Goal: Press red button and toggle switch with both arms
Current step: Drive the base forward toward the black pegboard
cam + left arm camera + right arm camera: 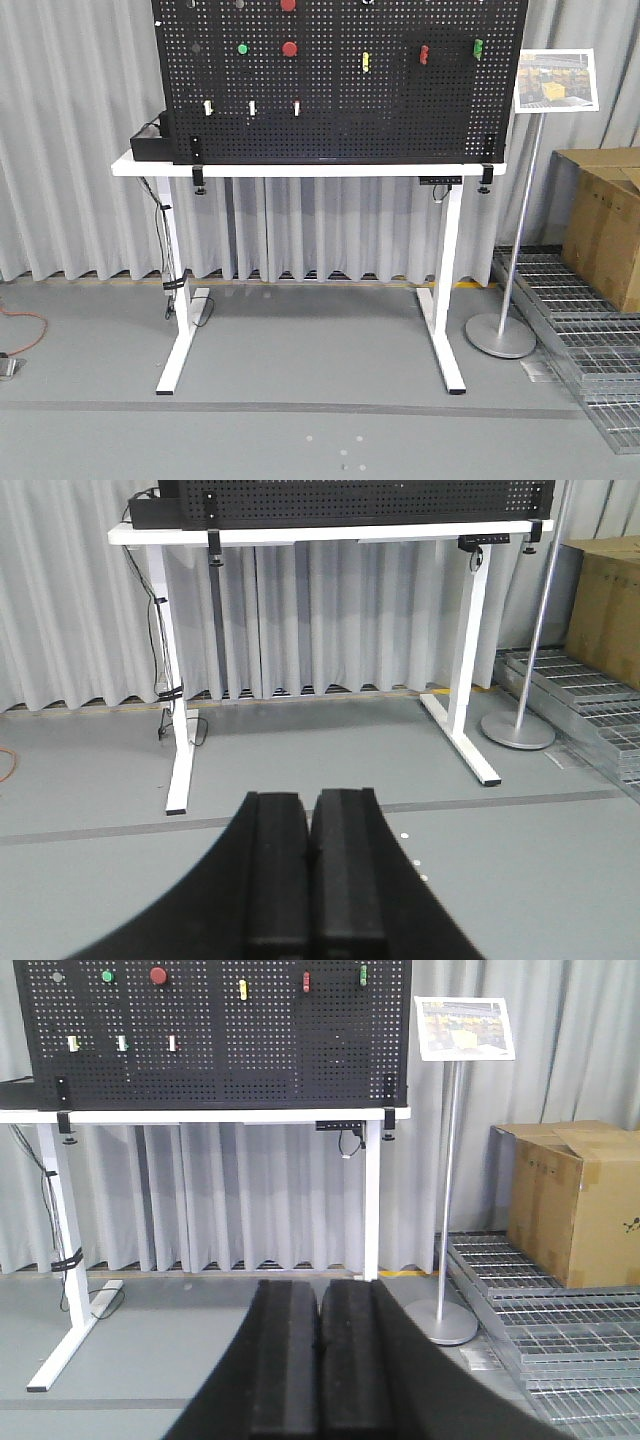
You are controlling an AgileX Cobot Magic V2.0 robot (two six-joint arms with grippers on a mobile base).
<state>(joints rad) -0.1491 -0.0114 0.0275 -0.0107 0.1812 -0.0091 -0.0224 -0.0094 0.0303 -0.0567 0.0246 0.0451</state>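
left gripper [311, 810], seen from its own wrist camera, shows two black fingers pressed flat together with nothing between them. it hangs over grey floor, well short of the white table [300, 532]. right gripper [319, 1295] looks the same in its wrist view, with its fingers closed against each other and gripping nothing, also well back from the table.

a black pegboard [340, 120] stands upright on the table and carries the controls. the red button [289, 48] sits in the upper left part of the board, just right of a small green button [242, 48]. a second red button [288, 4] is straight above it, cut by the top edge of the front view, so which of the two is larger cannot be told. the toggle switch [477, 47], white with a green tip, is near the board's upper right corner. left of it is a switch with a red tip [423, 53], and farther left a yellow switch [365, 62]. three small white pieces [252, 107] sit in a row lower down on the left side.

both grippers are well apart from the board, the button and the switch. right of the table stand a sign [555, 80] on a thin metal pole, a cardboard box [605, 220] and metal grating [580, 330] on the floor. a grey curtain [60, 150] hangs behind.
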